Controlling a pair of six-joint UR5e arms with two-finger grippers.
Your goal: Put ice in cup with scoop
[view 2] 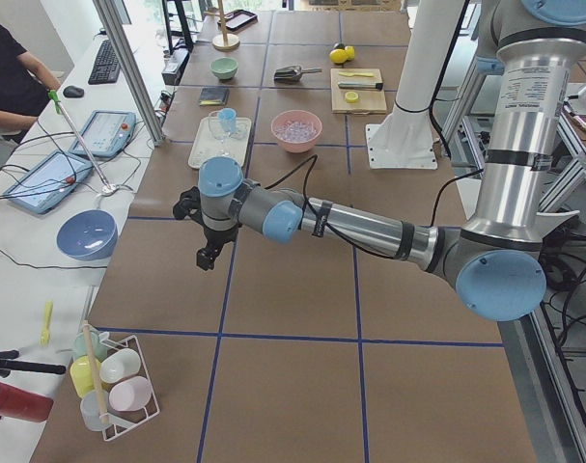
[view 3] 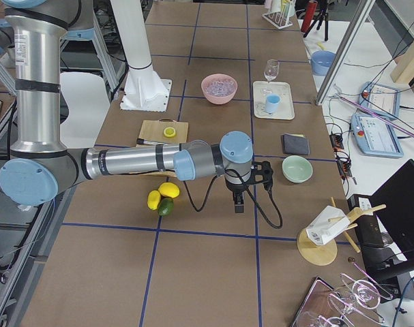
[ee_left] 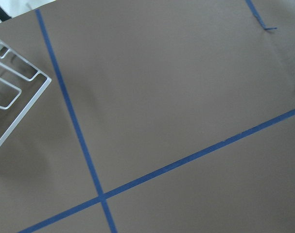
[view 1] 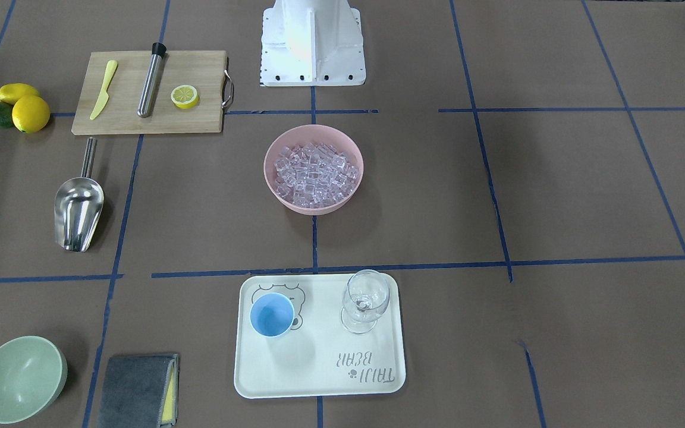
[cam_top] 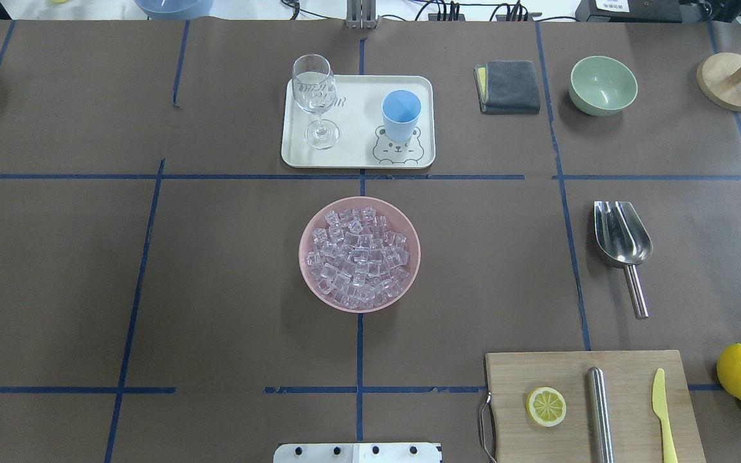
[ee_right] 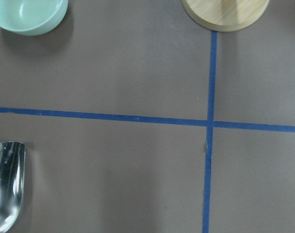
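The ice [view 1: 317, 169] fills a pink bowl [cam_top: 309, 267] at the table's middle. The light-blue cup [view 1: 272, 314] stands upright on a cream tray [cam_top: 357, 154] beyond the bowl. The steel scoop [cam_top: 621, 235] lies flat on the table on the robot's right, its handle toward the robot; its trough edge shows in the right wrist view [ee_right: 4, 187]. My left gripper [view 2: 208, 258] hangs over bare table far to the left. My right gripper [view 3: 239, 204] hangs near the scoop's side. I cannot tell whether either gripper is open or shut.
A stemmed glass [cam_top: 314, 96] shares the tray. A cutting board [view 1: 200, 122] holds a lemon half, a steel cylinder and a yellow knife. Lemons [view 1: 30, 113], a green bowl [cam_top: 603, 85], a grey cloth [cam_top: 510, 85], a wooden stand [cam_top: 731, 80] and a wire rack [ee_left: 13, 94] stand around.
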